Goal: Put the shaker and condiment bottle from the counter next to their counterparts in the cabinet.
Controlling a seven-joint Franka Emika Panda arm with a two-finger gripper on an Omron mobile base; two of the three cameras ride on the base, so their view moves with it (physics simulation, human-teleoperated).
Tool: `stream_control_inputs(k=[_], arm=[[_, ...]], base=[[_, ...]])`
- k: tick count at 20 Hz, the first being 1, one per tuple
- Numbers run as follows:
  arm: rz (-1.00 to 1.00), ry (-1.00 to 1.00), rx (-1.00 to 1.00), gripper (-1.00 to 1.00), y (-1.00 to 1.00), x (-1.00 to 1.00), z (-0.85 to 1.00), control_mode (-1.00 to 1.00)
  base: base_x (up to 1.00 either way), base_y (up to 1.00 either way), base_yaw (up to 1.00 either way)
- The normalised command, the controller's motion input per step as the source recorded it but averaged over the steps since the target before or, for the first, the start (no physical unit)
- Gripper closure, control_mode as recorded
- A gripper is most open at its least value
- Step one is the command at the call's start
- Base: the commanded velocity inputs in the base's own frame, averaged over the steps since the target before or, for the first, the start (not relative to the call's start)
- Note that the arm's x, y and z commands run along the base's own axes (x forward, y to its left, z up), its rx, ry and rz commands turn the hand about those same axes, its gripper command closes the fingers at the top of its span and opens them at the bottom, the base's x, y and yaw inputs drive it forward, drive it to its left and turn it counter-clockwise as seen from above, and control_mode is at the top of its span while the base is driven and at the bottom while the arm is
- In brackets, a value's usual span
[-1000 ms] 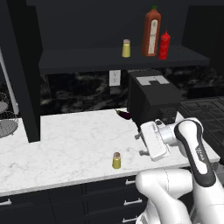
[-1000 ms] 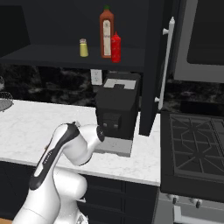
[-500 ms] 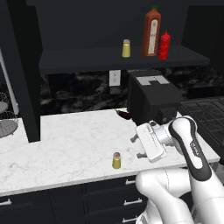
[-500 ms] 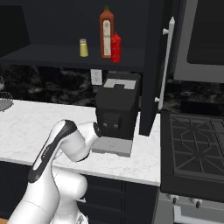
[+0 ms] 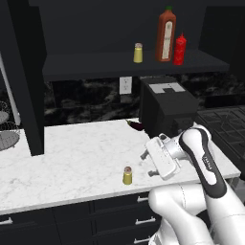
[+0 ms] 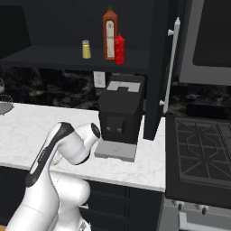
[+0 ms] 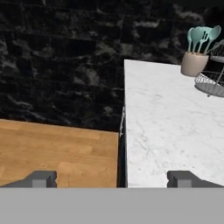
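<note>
My gripper (image 5: 147,163) hangs well above the front edge of the counter (image 5: 72,162), just in front of the black coffee machine (image 5: 165,107), which I take as my landmark. My jaws stand spread wide apart with nothing between them; in the hand view the two fingertips (image 7: 41,178) sit far from each other at the bottom edge, one over the wooden floor (image 7: 57,153) and the other over the marble.

The shaker (image 5: 128,175) stands upright on the counter, in front of the coffee machine and off to its left, near the counter's front edge. It is below my gripper and away to its left, not touching it.

The condiment bottle (image 5: 180,49) stands upright on the cabinet (image 5: 119,64) shelf, above the coffee machine. It is close against the right side of the tall orange-red bottle (image 5: 166,34) with the green cap. The yellow shaker with the pale cap (image 5: 138,52) stands on the same shelf, to the left of that tall bottle and apart from it.

A small dark purple thing (image 5: 136,125) lies on the counter against the left foot of the coffee machine. Far along the counter, the hand view shows a pot of teal utensils (image 7: 197,52) beside a wire rack (image 7: 212,81).
</note>
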Motion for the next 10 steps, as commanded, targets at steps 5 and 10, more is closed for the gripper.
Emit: stream_control_inputs(k=[5, 10], arm=[[-0.04, 0.00, -0.01, -1.00, 0.21, -0.10, -0.13, -1.00], [-0.05, 0.00, 0.00, -1.00, 0.04, 0.00, -0.09, -1.00]], base=[[0.00, 0.00, 0.00], [0.00, 0.00, 0.00]])
